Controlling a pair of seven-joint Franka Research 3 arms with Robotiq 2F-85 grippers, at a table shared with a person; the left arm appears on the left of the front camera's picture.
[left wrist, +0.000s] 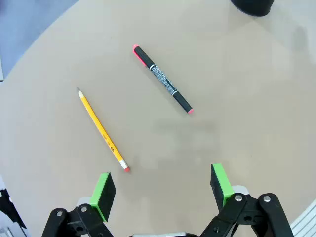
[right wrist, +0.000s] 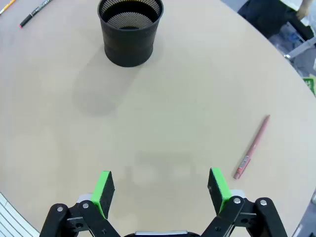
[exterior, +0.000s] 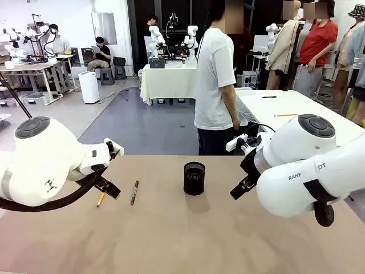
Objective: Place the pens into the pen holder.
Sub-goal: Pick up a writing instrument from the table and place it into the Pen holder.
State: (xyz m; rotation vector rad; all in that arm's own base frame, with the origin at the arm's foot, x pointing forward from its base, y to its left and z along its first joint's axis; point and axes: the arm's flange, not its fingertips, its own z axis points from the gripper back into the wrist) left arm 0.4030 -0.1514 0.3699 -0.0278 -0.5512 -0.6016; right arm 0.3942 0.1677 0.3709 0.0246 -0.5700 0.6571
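Three pens: all lie flat on the tan tabletop (exterior: 182,240), outside the cup.
Yellow wooden pencil (left wrist: 102,131): slanted, with its pink eraser end toward the left claw (left wrist: 162,186) and its tip pointing away. In the left wrist view the eraser lies close to one green pad (left wrist: 102,190) but not between the fingers.
Black marker with red ends (left wrist: 162,80): lies beside the pencil, roughly parallel and apart from it, on the side toward the cup. It is farther ahead of the left claw than the pencil is.
Slim pink pen (right wrist: 252,147): lies alone on the right arm's side of the table. In the right wrist view its near end sits close to one green pad (right wrist: 217,185), outside the gap, and the rest angles away.
Black wire-mesh pen holder (right wrist: 130,32): upright near the middle of the table, between the two arms. It stands well ahead of the right claw (right wrist: 160,186), and its mesh bottom shows through the open mouth.
Pen holder to pens: pencil and marker lie off to one side, the pink pen well apart on the other.
Left claw: released – fingers spread wide, bare tabletop between the pads.
Right claw: released – fingers spread wide, gripping nothing.
Person (exterior: 214,80): in a white T-shirt, standing side-on at the far edge.
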